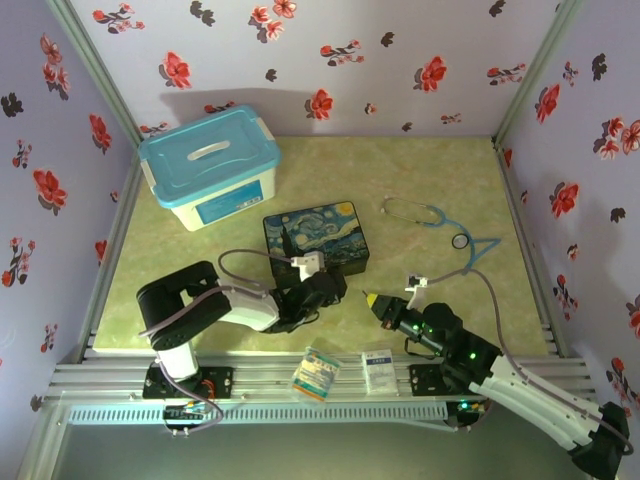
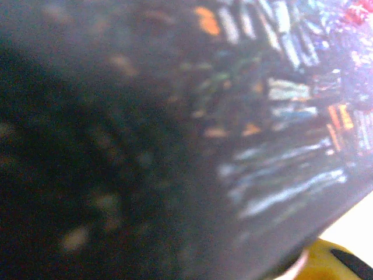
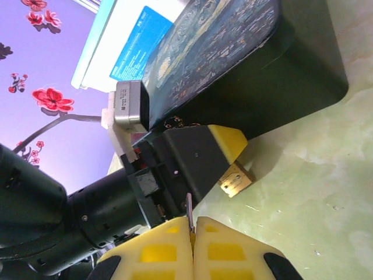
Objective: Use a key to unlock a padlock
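We note the tiny brass-gold padlock (image 3: 235, 179) sits just in front of the dark rectangular box with a swirling night-sky painting (image 3: 233, 52), close to its near wall, tilted, one corner low over the pale green bench (image 3: 303, 192). Its shackle is hidden.

We judge it small, rigid and dense for its size, with smooth metal that could turn in a loose grip. Best taken across the flat faces of the body, leaving the keyhole end free.

The tiny slim dark-grey metal key (image 3: 188, 204) is thin, stiff and light, and could easily pivot between pads. Hold it flat by the head, blade sticking out.

The left hand (image 3: 228, 160) lies against the box's front. We see one black, yellow-tipped finger over the padlock, and the hand is still part open around the upper part, with only the lower brass showing. The left wrist view is a blur of box paint.

The right hand (image 3: 192, 228) is a bit further from the box, its yellow fingers pressed together and pinching the key. The blade points toward the padlock, near it but not touching.
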`<state>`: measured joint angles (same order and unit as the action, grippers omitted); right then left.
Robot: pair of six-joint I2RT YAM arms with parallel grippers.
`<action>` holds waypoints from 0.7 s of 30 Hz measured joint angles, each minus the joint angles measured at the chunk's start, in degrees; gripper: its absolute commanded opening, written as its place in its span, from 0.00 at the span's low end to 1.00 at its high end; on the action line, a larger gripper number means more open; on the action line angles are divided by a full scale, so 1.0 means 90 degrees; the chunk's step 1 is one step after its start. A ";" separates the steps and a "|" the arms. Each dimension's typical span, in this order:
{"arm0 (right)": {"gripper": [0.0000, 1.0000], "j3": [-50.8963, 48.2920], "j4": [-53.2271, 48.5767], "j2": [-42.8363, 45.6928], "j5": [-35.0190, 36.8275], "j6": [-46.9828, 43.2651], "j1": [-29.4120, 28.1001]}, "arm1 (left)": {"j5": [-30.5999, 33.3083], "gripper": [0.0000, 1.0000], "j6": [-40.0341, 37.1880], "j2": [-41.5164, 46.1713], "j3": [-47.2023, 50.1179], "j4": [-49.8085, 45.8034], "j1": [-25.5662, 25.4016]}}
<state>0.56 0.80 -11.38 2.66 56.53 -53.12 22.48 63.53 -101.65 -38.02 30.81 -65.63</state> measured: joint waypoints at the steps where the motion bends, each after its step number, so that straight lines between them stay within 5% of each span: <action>1: 0.00 0.0002 -0.0007 0.0051 0.0002 0.0000 0.0000 | 0.0002 0.42 -0.0019 -0.0034 -0.0027 0.0000 -0.0017; 7: 0.00 0.0007 -0.0034 0.0287 0.0002 0.0000 0.0000 | 0.0231 0.33 -0.0078 -0.0199 -0.0039 0.0199 -0.0141; 17: 0.00 0.0010 -0.0053 0.0325 -0.0002 0.0002 0.0000 | 0.0410 0.40 0.0095 -0.0204 0.0000 0.0284 -0.0376; 21: 0.00 0.0012 -0.0053 0.0325 -0.0002 0.0002 0.0000 | 0.0469 0.33 0.0238 -0.0165 0.0109 0.0369 -0.0488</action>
<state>0.67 0.32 -8.45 2.63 56.55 -53.12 26.70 65.67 -103.13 -37.04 34.13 -70.02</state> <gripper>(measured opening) 0.046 0.352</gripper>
